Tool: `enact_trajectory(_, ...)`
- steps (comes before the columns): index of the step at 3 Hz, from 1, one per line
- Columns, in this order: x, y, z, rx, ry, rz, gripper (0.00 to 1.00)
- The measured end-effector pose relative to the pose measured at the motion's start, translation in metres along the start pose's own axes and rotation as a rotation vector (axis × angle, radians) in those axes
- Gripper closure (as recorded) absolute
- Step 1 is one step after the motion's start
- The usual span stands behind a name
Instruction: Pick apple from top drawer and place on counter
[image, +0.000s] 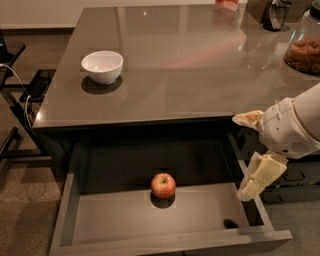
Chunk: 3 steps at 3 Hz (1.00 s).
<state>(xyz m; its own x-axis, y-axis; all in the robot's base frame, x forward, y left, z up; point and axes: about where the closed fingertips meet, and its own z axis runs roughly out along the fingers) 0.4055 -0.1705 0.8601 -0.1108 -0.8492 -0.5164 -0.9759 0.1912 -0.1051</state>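
The apple (163, 185), small, red with yellowish patches, lies on the flat grey bottom of the open top drawer (125, 215), about mid-width and midway between front and back. The glossy grey-brown counter (190, 65) spans above the drawer. My gripper (253, 149) hangs from the white arm at the right, over the drawer's right side wall, level with the counter's front edge. Its two cream fingers are spread apart: one (248, 118) by the counter's front edge, the other (260, 176) pointing down at the drawer wall. It is empty, well to the right of the apple.
A white bowl (102, 66) stands on the counter's left part. A glass jar with brown contents (304, 47) and a dark object (274, 14) stand at the back right. Dark drawers sit to the right behind the arm. A black stand with cables (25, 95) is at the left.
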Motion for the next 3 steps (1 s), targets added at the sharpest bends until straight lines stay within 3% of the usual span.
enact_trajectory(2,-0.002,0.002,0.010,-0.017,-0.009,0.003,0.00)
enact_trajectory(3,0.000,0.004,0.048,-0.041,-0.064,0.013,0.00)
